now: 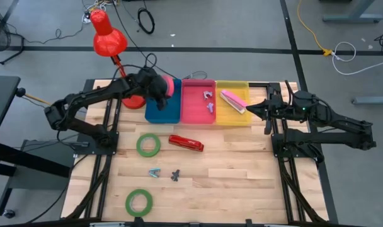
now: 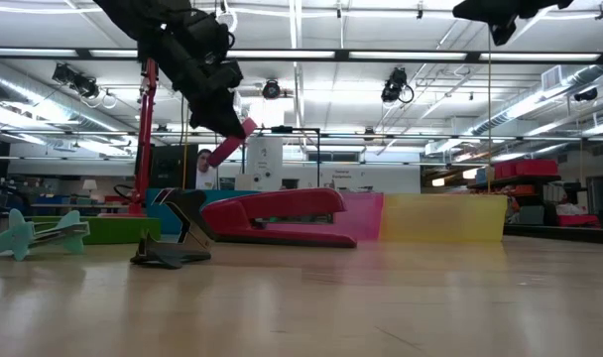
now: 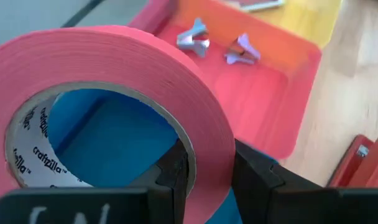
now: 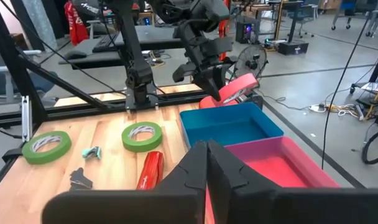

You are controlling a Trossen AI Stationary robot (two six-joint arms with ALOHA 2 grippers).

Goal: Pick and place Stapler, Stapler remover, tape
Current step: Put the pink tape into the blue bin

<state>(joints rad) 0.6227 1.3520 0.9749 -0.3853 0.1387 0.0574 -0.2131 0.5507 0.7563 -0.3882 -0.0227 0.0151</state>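
My left gripper point(image 1: 168, 93) is shut on a pink tape roll point(image 3: 114, 68) above the blue bin point(image 1: 161, 112); the roll also shows in the low view point(image 2: 230, 144) and the right wrist view point(image 4: 239, 87). Two green tape rolls point(image 1: 148, 145) point(image 1: 139, 202) lie flat on the table. A red stapler point(image 1: 186, 143) lies beside the nearer-to-bins green roll. Two staple removers point(image 1: 154, 172) point(image 1: 175, 175) lie mid-table. My right gripper point(image 1: 254, 108) is shut and empty, at the yellow bin's point(image 1: 232, 116) right edge. My left gripper holds the pink roll by its ring wall point(image 3: 211, 180), one finger point(image 3: 176, 168) inside the open centre and the other point(image 3: 257, 177) outside. The fingers come slanting down from the table's left. The roll is lifted clear and tilted above the blue bin.
The pink bin point(image 1: 198, 113) holds two staple removers point(image 1: 209, 99). The yellow bin holds a pink stapler point(image 1: 232, 101). A red desk lamp point(image 1: 108, 38) stands at the far left corner. Bare wood lies near the table's right and near edges.
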